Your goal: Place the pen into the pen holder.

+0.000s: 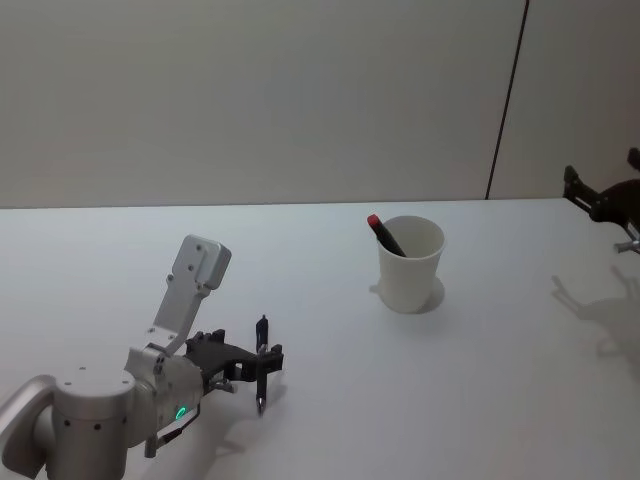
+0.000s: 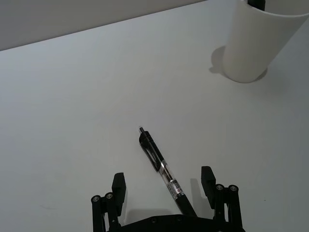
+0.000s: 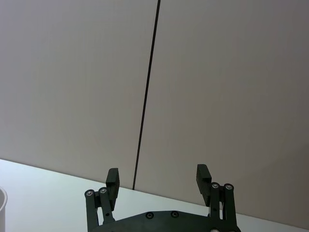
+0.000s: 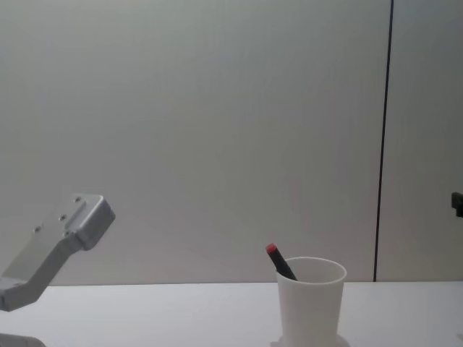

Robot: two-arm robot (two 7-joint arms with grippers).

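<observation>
Pen (image 2: pixel 159 164): near end hidden under the left gripper (image 2: pixel 163 180). Red-capped pen (image 1: pixel 386 233), at the 10 o'clock rim of the pen holder (image 1: pixel 410 270): lower shaft concealed inside. Right gripper (image 1: pixel 603 170), at 3 o'clock: cut by the head view's edge.

We see a plain white tabletop (image 1: pixel 120 270) running back to the wall. Two things rest directly on it. A dark pen (image 2: pixel 161 166) lies flat at about 8 o'clock from the tabletop's middle (its tip toward the near edge). The white pen holder (image 1: pixel 410 275) stands upright at about 2 o'clock from the pen, well apart from it.
</observation>
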